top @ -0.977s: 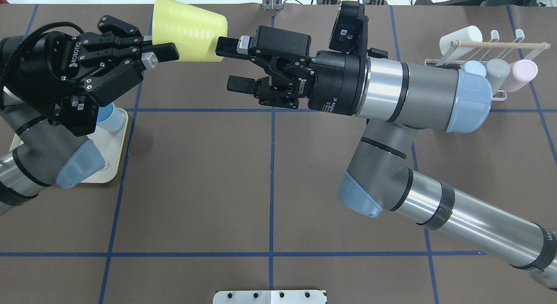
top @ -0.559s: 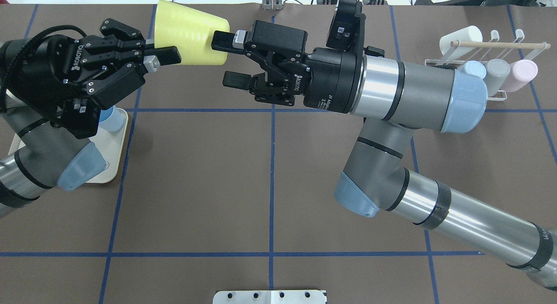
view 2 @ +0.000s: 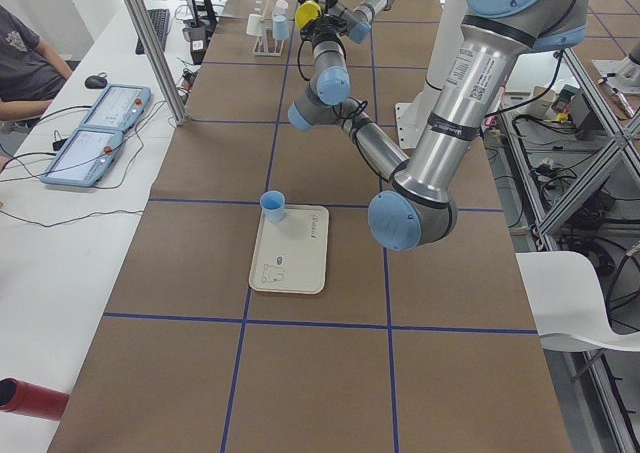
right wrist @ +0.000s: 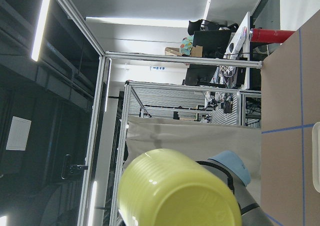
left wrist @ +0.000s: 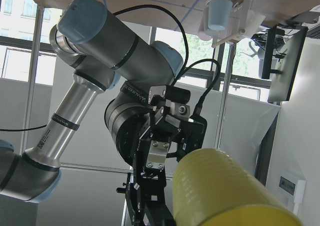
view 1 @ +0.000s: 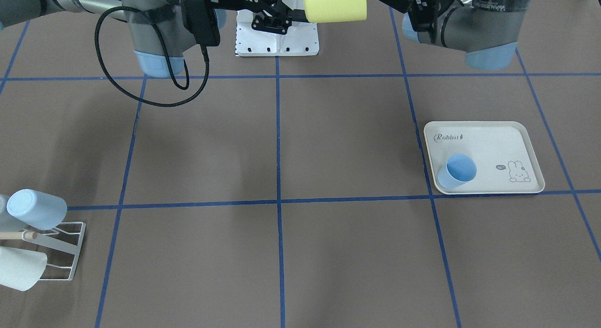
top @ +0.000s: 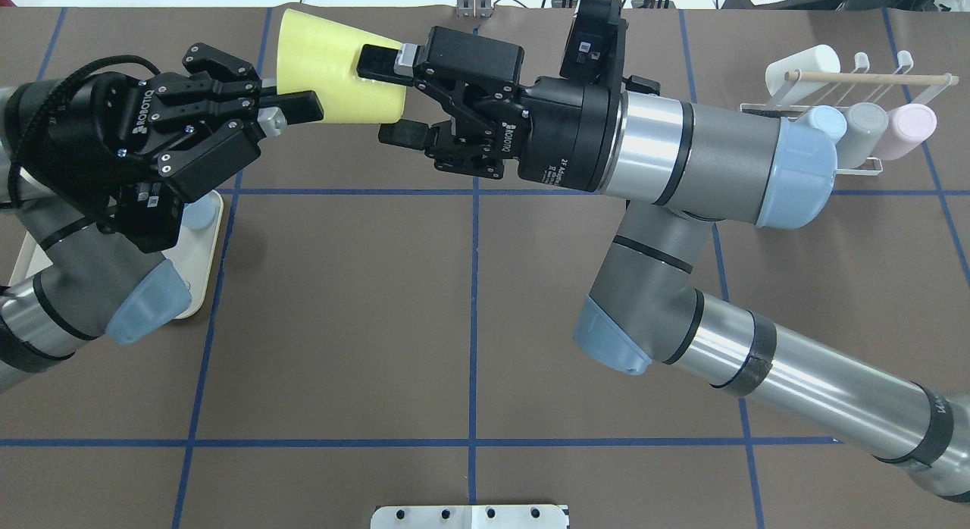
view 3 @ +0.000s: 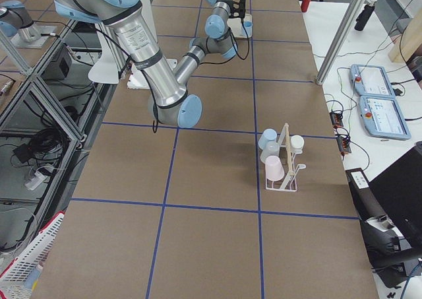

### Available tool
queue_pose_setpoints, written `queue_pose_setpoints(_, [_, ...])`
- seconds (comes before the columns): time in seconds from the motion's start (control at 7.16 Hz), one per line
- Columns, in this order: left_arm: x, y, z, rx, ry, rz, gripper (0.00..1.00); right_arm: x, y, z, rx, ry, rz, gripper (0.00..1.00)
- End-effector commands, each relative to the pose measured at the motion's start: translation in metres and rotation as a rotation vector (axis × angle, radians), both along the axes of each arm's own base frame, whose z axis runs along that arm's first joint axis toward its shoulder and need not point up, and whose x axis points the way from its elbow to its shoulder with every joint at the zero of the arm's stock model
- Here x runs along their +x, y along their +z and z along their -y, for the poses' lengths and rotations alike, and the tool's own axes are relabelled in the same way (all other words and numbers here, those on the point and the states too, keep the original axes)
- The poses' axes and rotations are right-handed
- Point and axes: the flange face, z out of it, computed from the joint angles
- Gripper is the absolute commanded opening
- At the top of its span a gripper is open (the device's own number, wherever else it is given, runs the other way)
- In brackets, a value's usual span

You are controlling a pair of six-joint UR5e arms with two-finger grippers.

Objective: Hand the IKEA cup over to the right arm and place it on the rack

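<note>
The IKEA cup is yellow and lies on its side in the air over the far middle of the table, wide rim to the left. My left gripper is shut on that rim. The right arm reaches in from the right. Its gripper is open, one finger over the cup's narrow end and one just below it. The cup also shows in the front view and fills the bottom of both wrist views. The white wire rack stands at the far right with several cups on it.
A cream rabbit-print tray holds a light blue cup under my left arm. The rack sits near a table corner. A white mounting plate lies at the near edge. A person sits beside the table.
My right gripper has slid left, still open, so its fingers now straddle the cup's narrow end. The left gripper and cup shifted slightly right and down.
</note>
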Motion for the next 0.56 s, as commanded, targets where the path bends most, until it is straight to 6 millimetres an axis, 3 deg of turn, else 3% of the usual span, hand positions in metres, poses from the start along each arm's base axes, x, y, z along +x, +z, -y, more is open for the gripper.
queue_pose_setpoints(0.0, [-0.0022, 0.0024, -0.0041, 0.004, 0.005, -0.008, 0.00, 0.0000, -0.0003, 0.0017, -0.009, 0.010, 0.005, 0.94])
queue_pose_setpoints(0.42, [-0.0018, 0.0091, -0.0135, 0.004, 0.018, -0.006, 0.00, 0.0007, -0.0013, 0.0028, -0.017, 0.019, 0.012, 0.94])
